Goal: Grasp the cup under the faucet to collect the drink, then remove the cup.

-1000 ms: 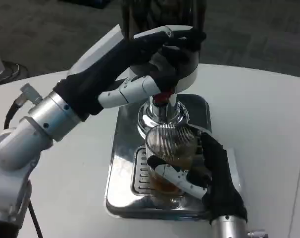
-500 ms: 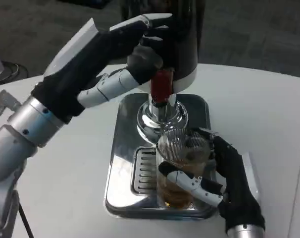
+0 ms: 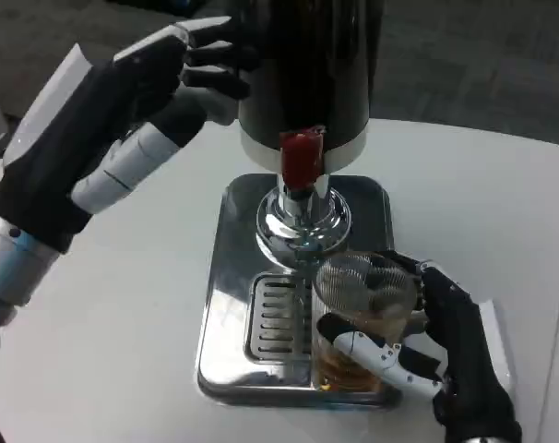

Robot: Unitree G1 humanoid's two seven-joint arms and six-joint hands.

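The right hand (image 3: 436, 346) is gripping the ribbed glass cup (image 3: 361, 318), fingers wrapping its side, and the cup is held in the air over the front right of the steel drip tray (image 3: 226, 305), forward of the chrome faucet (image 3: 303, 217) rather than squarely beneath it. There is amber drink in the lower part of the cup, so the collecting looks done and the removal appears to be the step in hand.

The left hand (image 3: 141, 101) is hovering up at the left of the dark dispenser (image 3: 303, 65), fingers spread and holding nothing, clear of the red lever (image 3: 301, 157).

To carry this off cleanly, the right hand should be keeping the cup upright, since any tilt toward the open rim risks slopping the drink. The tray's raised edge is lying below the cup's base, so keeping the cup lifted while moving out toward the bare white table (image 3: 482, 203) on the right seems wise. A slow, level move is the safer call; ribbed glass may slip if the grip loosens. The left hand is best waiting where it is, well away from the lever.
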